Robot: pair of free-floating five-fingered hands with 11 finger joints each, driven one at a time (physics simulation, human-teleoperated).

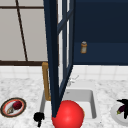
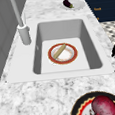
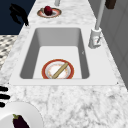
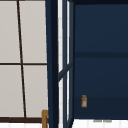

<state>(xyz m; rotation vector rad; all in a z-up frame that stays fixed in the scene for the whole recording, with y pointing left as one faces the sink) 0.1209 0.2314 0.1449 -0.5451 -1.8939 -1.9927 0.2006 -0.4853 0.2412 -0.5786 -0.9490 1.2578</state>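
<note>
On the far left of the marble counter (image 1: 25, 87), a dark red round vegetable (image 1: 17, 105) lies on a patterned plate (image 1: 5, 110), untouched. Just right of it, the left hand (image 1: 38, 117) hangs at the near left corner of the sink (image 2: 41, 32), with its fingers loose and apart and nothing in them. In the sink, a red-rimmed dish (image 2: 52, 59) sits on the floor with a wooden stick (image 2: 59, 51) lying across it. From the front, we see a large red round shape (image 1: 68, 115) at the sink's near edge. Above, the dark blue cabinet door (image 1: 53, 62) stands open, and a small bottle (image 1: 83, 47) rests on the shelf. At the far right, the right hand (image 1: 124, 102) hovers over the eggplant (image 1: 121, 109), with its fingers straight and apart. The eggplant still lies on its white plate (image 1: 115, 115), not gripped or lifted, and we cannot tell whether the hand touches it.
</note>
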